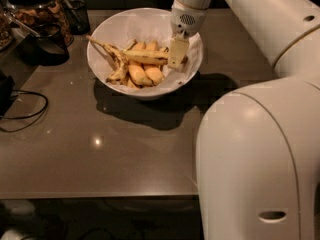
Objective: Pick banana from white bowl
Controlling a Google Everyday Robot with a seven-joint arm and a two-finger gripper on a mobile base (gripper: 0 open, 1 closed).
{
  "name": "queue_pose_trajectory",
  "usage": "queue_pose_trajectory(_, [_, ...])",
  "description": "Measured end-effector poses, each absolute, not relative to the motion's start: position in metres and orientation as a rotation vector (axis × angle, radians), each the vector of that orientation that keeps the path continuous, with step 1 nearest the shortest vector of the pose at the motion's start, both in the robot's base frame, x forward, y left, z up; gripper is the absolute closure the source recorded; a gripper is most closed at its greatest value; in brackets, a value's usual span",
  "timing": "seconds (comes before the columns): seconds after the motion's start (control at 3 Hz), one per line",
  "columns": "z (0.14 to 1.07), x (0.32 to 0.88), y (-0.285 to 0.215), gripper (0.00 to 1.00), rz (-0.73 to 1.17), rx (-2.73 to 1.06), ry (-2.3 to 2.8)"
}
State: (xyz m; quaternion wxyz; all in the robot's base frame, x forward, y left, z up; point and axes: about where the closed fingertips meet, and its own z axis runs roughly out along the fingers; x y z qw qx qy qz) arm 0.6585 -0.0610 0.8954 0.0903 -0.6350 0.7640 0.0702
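Brown tabletop (100, 154) | white bowl (125, 24) far from near edge | gripper (178, 54) inside right rim, at banana (147, 58) | jaws: cannot tell

So this robot is basically all smooth, glossy off-white plastic with big rounded shells. The fat segment (250, 154) closest to me has a small dark oval slot (272, 215) low on it and a thin curved seam up top. The arm (265, 14) further back has a couple of tiny dark holes. The wrist (187, 16) has a little dotted grille patch with a tan ring just above it. The gripper (178, 53) is a pale yellowish flat piece, down inside the right side of the white bowl (107, 39)
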Motion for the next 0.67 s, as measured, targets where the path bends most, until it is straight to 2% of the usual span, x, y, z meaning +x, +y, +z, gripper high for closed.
queue_pose_trajectory(0.33, [0.8954, 0.6585, -0.061, 0.82, 0.209, -1.888, 2.271])
queue_pose_trajectory(0.67, [0.8954, 0.6585, -0.061, 1.0, 0.209, -1.888, 2.271])
